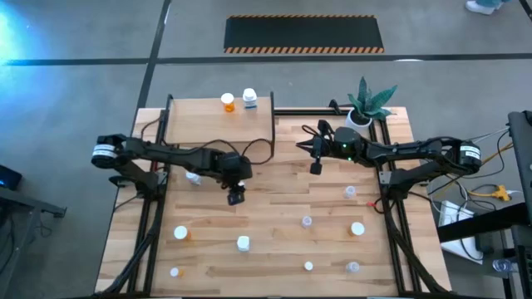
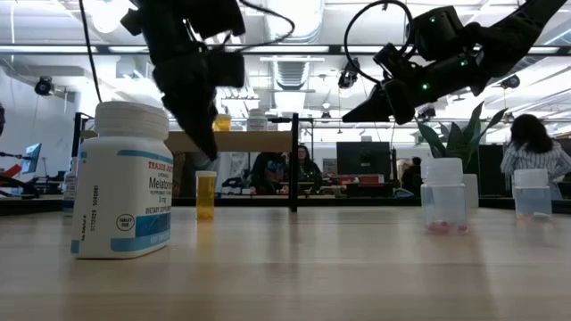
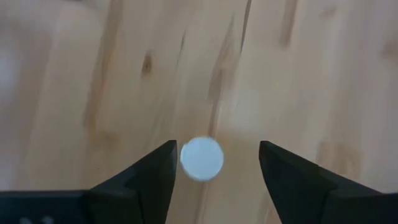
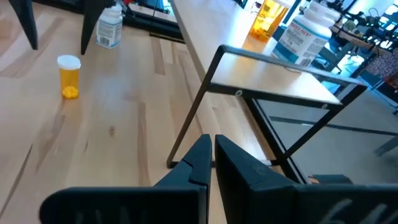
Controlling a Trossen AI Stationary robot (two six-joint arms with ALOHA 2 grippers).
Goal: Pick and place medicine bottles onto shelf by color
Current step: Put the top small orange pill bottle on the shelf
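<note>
My left gripper (image 1: 236,197) hangs open, pointing down over the table's middle. An orange bottle with a white cap (image 2: 205,196) stands upright on the table right below it. In the left wrist view the cap (image 3: 201,158) shows between the two fingers, which stand apart from it. The bottle also shows in the right wrist view (image 4: 69,76). My right gripper (image 1: 316,166) is shut and empty, above the table by the shelf's right edge. The wooden shelf (image 1: 208,133) carries an orange bottle (image 1: 227,101) and a white bottle (image 1: 249,98) at its far edge.
A white bottle (image 1: 194,177) stands under my left arm. Other bottles stand on the near half: an orange one (image 1: 181,233), a white one (image 1: 243,242), clear ones (image 1: 307,221) (image 1: 349,192). A potted plant (image 1: 366,104) stands far right. People show beyond the table.
</note>
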